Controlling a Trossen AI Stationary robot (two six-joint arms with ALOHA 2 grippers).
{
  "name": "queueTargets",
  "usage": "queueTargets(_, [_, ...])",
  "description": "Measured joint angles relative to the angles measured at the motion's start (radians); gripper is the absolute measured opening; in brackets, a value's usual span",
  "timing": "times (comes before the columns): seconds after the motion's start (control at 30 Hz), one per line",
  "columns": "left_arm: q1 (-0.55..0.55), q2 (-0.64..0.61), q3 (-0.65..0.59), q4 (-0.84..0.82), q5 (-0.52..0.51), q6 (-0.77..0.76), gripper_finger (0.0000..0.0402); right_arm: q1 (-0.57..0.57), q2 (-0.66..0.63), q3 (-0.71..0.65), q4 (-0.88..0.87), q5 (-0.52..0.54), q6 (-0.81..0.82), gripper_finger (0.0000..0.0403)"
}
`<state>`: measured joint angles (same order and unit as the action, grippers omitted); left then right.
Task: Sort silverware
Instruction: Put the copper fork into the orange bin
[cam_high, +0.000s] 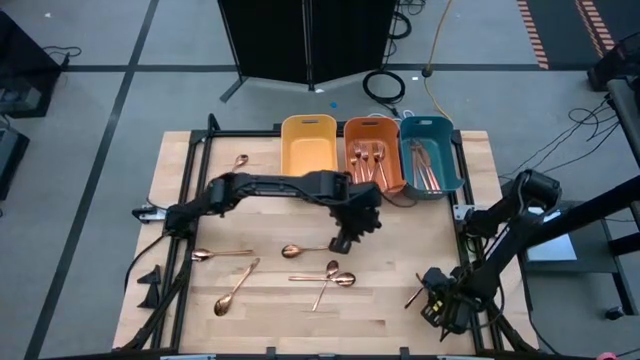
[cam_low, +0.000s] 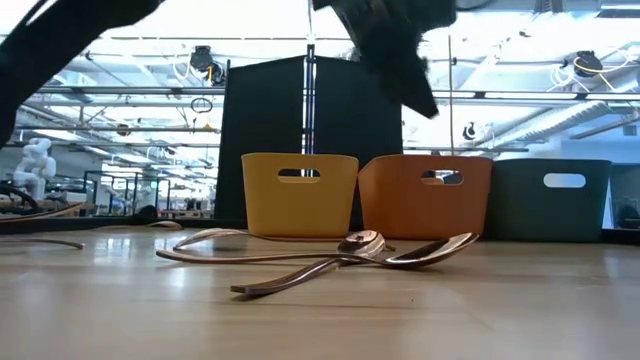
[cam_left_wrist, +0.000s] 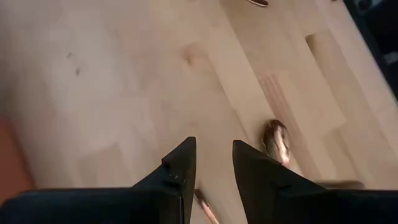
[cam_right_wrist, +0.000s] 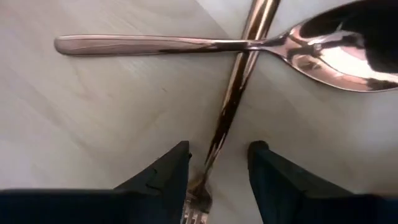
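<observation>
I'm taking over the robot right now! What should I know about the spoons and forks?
Left gripper: mid-table, above the handle end of a lone spoon.
Right gripper: open, one finger on each side of a fork crossed by a second spoon; not gripped yet.
Done: silverware lies in the orange bin and the teal bin; the yellow bin looks empty.
Left: several loose spoons on the table need binning.

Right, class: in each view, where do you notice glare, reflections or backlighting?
Low view: bright ceiling lights behind turn the arm into a dark silhouette, and the crossed silverware gleams. Right wrist view: the spoon bowl mirrors dark shapes. High view: even light, faint shadows.
</observation>
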<state>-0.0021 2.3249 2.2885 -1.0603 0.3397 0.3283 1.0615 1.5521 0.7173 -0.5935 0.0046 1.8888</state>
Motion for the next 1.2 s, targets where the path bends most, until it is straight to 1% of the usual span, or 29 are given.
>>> queueTargets(0.07, [0.002, -0.051, -0.050, 0.008, -0.002, -0.007, 0.0101, 0.000, 0.027, 0.010, -0.010, -0.001, 0.000, 0.0122])
queueTargets(0.13, [0.000, -0.113, -0.133, 0.047, -0.008, -0.010, 0.0097, 0.000, 0.054, 0.033, -0.024, 0.000, 0.000, 0.0084])
queueTargets(0.23, [-0.002, -0.237, -0.320, 0.204, -0.022, -0.043, 0.0087, 0.000, 0.083, 0.065, -0.040, 0.009, 0.003, 0.0020])
queueTargets(0.27, [-0.001, -0.285, -0.399, 0.272, -0.027, -0.059, 0.0084, 0.001, 0.088, 0.072, -0.044, 0.015, 0.006, 0.0012])
queueTargets(0.33, [0.000, -0.371, -0.563, 0.447, -0.031, -0.107, 0.0077, 0.000, 0.090, 0.080, -0.051, 0.020, 0.035, 0.0011])
queueTargets(0.4, [0.000, -0.434, -0.729, 0.674, -0.036, -0.179, 0.0074, -0.010, 0.077, 0.087, -0.054, 0.014, 0.053, 0.0009])
queueTargets(0.5, [-0.003, -0.459, -0.919, 1.055, -0.036, -0.303, 0.0073, -0.033, 0.034, 0.090, -0.075, -0.005, 0.063, 0.0004])
queueTargets(0.57, [-0.012, -0.453, -0.992, 1.248, -0.035, -0.396, 0.0073, -0.060, -0.007, 0.090, -0.070, -0.044, 0.062, 0.0003])
queueTargets(0.63, [-0.020, -0.429, -1.021, 1.378, -0.034, -0.477, 0.0073, -0.087, -0.047, 0.093, -0.047, -0.119, 0.035, 0.0002])
queueTargets(0.67, [-0.025, -0.424, -1.032, 1.397, -0.034, -0.505, 0.0073, -0.099, -0.064, 0.093, -0.033, -0.161, 0.021, 0.0002])
queueTargets(0.73, [-0.034, -0.413, -1.037, 1.399, -0.031, -0.527, 0.0073, -0.128, -0.102, 0.093, -0.007, -0.253, 0.003, 0.0001])
queueTargets(0.83, [-0.044, -0.413, -1.037, 1.397, -0.027, -0.506, 0.0073, -0.169, -0.156, 0.093, 0.023, -0.394, -0.021, 0.0001])
queueTargets(0.9, [-0.047, -0.414, -1.036, 1.400, -0.019, -0.498, 0.0073, -0.187, -0.192, 0.093, 0.034, -0.445, -0.045, 0.0001])
queueTargets(1.0, [-0.047, -0.414, -1.036, 1.432, 0.061, -0.500, 0.0073, -0.215, -0.253, 0.094, 0.064, -0.440, -0.120, 0.0001])
queueTargets(1.03, [-0.047, -0.414, -1.036, 1.452, 0.090, -0.500, 0.0073, -0.226, -0.272, 0.095, 0.062, -0.418, -0.148, 0.0001])
queueTargets(1.1, [-0.049, -0.415, -1.035, 1.478, 0.106, -0.507, 0.0073, -0.251, -0.308, 0.095, 0.047, -0.354, -0.203, 0.0001])
queueTargets(1.17, [-0.049, -0.415, -1.028, 1.478, 0.105, -0.575, 0.0073, -0.282, -0.336, 0.095, 0.032, -0.288, -0.278, 0.0000])
queueTargets(1.2, [-0.047, -0.414, -1.022, 1.479, 0.101, -0.647, 0.0073, -0.299, -0.345, 0.095, 0.026, -0.257, -0.331, 0.0000])
